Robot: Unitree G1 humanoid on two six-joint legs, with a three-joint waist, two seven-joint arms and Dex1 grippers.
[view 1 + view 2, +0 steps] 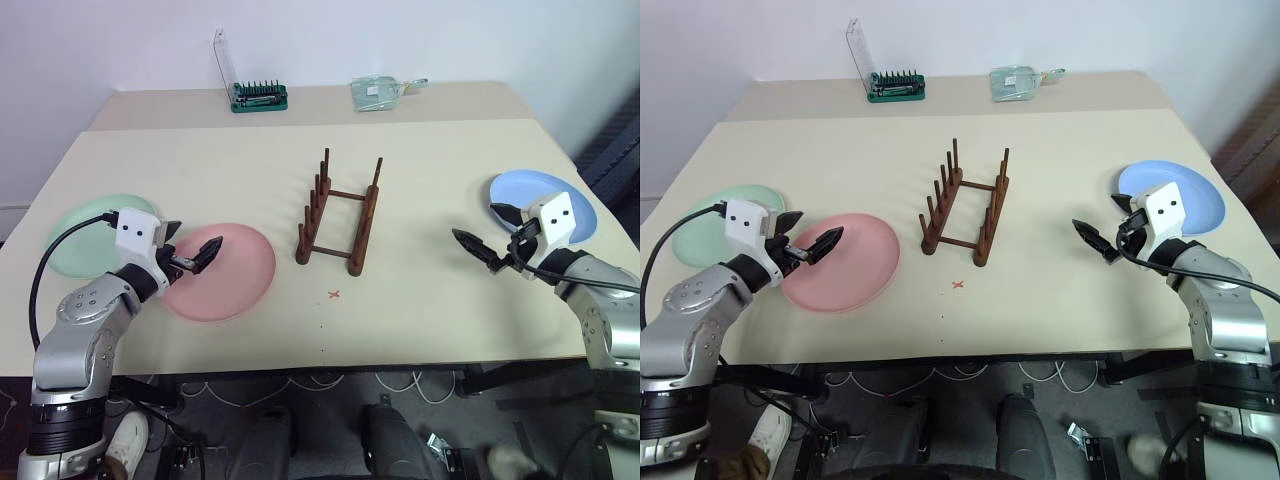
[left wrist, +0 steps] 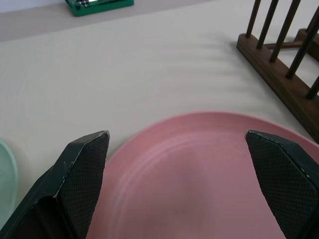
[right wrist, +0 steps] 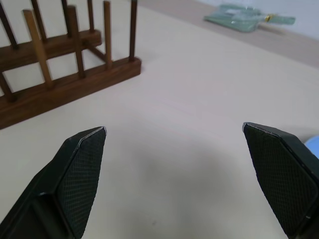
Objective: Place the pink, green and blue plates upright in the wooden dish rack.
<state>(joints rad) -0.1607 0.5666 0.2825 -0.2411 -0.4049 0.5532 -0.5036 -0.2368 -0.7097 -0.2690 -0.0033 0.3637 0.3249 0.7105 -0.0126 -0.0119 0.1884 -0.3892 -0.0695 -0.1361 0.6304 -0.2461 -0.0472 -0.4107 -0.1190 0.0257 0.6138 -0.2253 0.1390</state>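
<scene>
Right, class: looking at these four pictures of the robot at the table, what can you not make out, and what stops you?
- Green plate: near edge hidden behind the left gripper and its wrist, head views.
- Blue plate: part covered by the right gripper and its wrist block.
- Pink plate: cut off by the left wrist view's edge.
- Green case: contents too small.
- Clear packet: contents too small.
- Wooden dish rack: cut off in the right wrist view.

Bright, even light with faint shadows; the pink plate (image 2: 199,179) is blurred in the left wrist view.
</scene>
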